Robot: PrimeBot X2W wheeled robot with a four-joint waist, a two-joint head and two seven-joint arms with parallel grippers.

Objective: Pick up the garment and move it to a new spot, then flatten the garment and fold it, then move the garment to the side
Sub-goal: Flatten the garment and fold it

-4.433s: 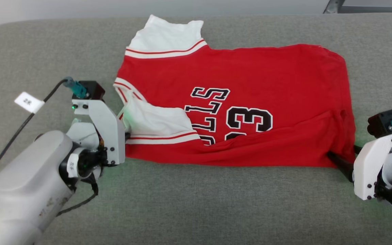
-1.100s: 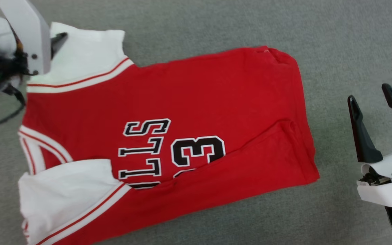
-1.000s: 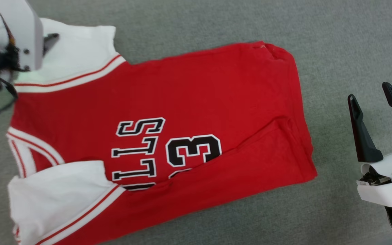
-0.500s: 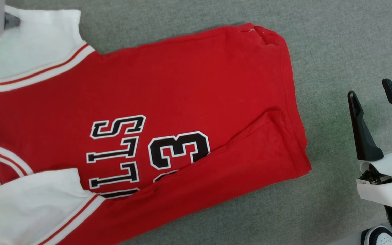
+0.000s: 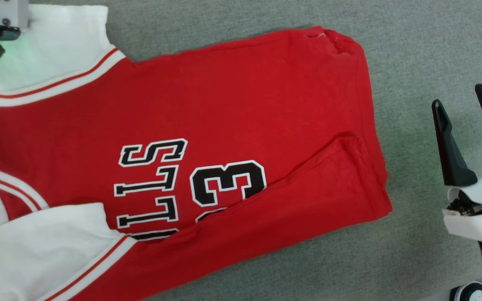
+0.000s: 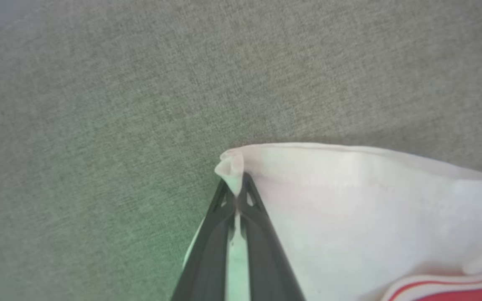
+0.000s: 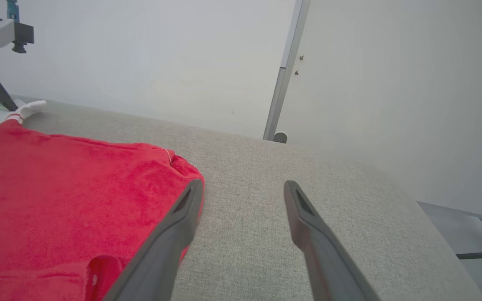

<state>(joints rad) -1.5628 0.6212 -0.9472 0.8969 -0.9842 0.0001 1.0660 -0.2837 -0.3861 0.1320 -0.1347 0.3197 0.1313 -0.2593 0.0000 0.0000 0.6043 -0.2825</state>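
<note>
While the garment lies flat on the grey padded tabletop, near edge folded over the print, left gripper jaws are closed on its far white sleeve corner; right gripper sits near the hem, jaws apart. Metal post stands behind the tabletop.

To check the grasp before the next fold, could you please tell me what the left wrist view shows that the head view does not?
Left wrist view: the left gripper shut, pinching a corner of the white sleeve of the garment. Head view: the black print, and the right gripper open, clear of the red hem. Both: the white sleeve with red-striped trim, lying on the grey fabric surface.
</note>
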